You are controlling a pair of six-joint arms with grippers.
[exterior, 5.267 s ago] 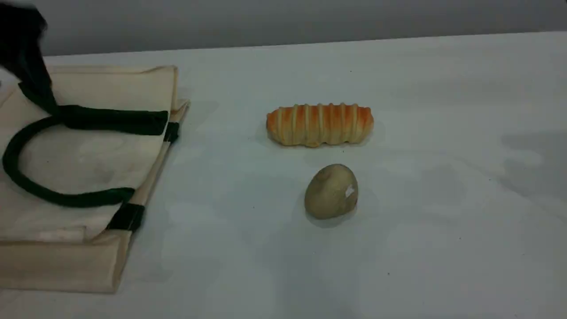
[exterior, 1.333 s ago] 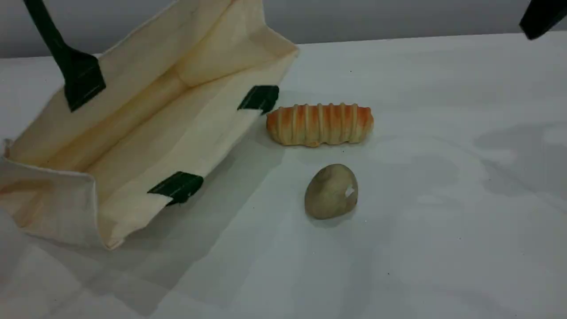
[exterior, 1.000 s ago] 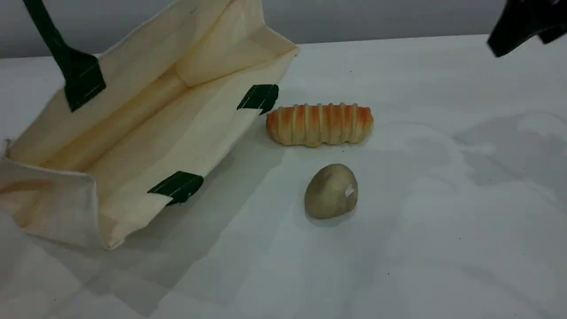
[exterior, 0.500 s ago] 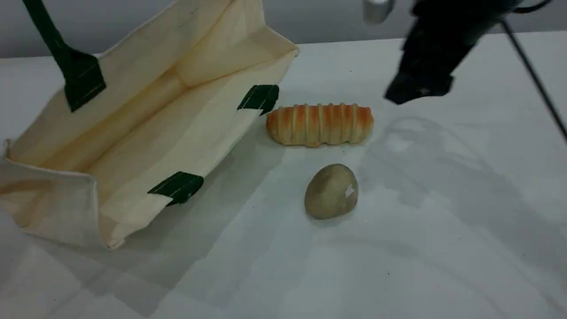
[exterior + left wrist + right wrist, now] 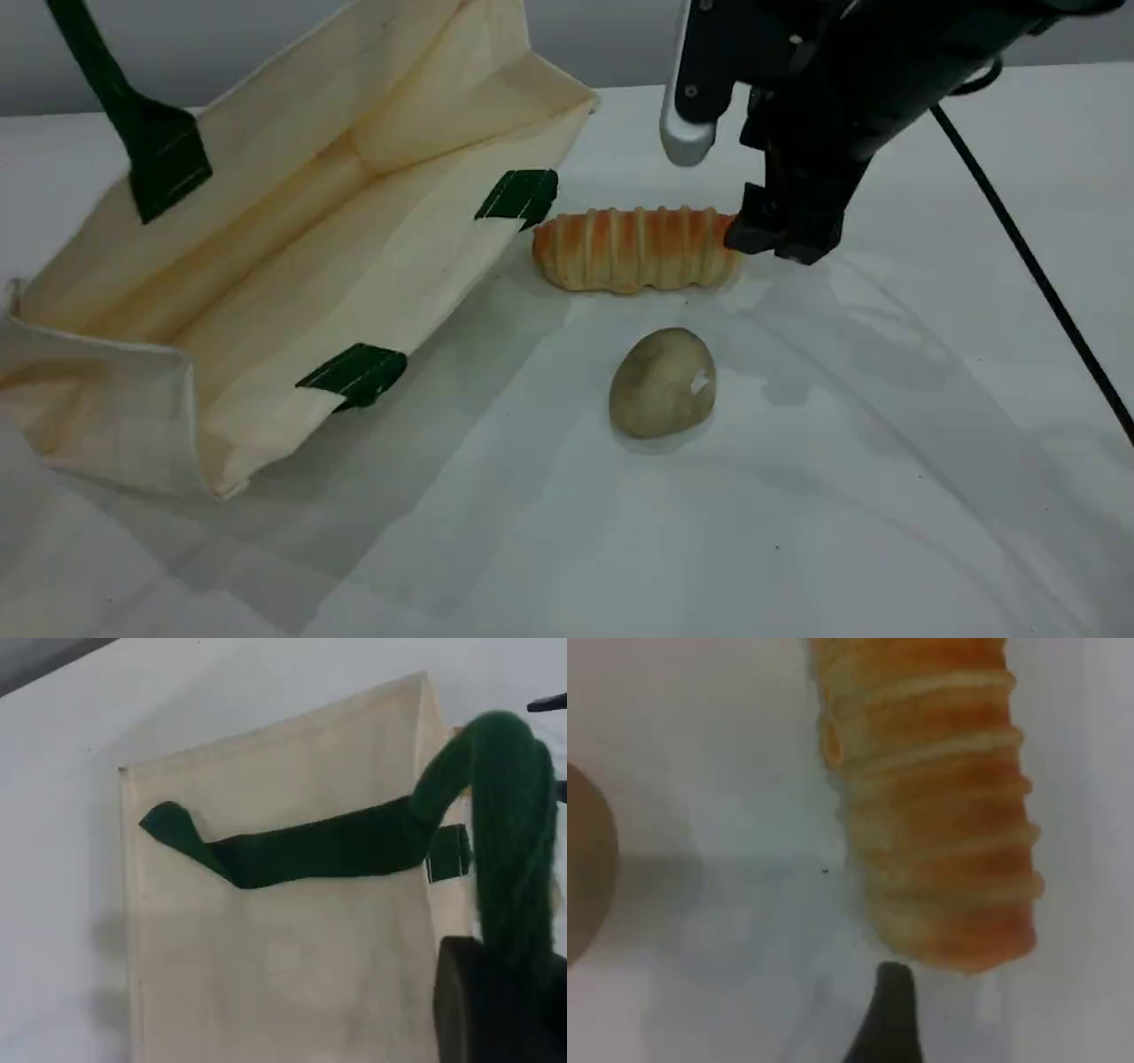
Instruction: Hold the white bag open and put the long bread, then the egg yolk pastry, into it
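In the scene view, the white bag point(image 5: 292, 257) lies on its side at the left of the table point(image 5: 886, 496), its mouth gaping toward the middle, and one green strap handle point(image 5: 133, 124) runs taut up out of the top left corner. The long bread point(image 5: 633, 250) lies just beside the bag's rim, with the egg yolk pastry point(image 5: 663, 383) nearer the camera and apart from it. The right gripper point(image 5: 780, 235) hangs at the bread's right end, spread and grasping nothing. In the left wrist view, the left gripper point(image 5: 496, 1010) is clenched on the green strap handle point(image 5: 337, 846), which loops over its dark fingertip above the bag's cream cloth point(image 5: 266, 974). In the right wrist view, one dark fingertip point(image 5: 890, 1010) sits just off the near end of the striped bread point(image 5: 939, 806); whether they touch cannot be told. The pastry point(image 5: 585, 877) shows at the left edge.
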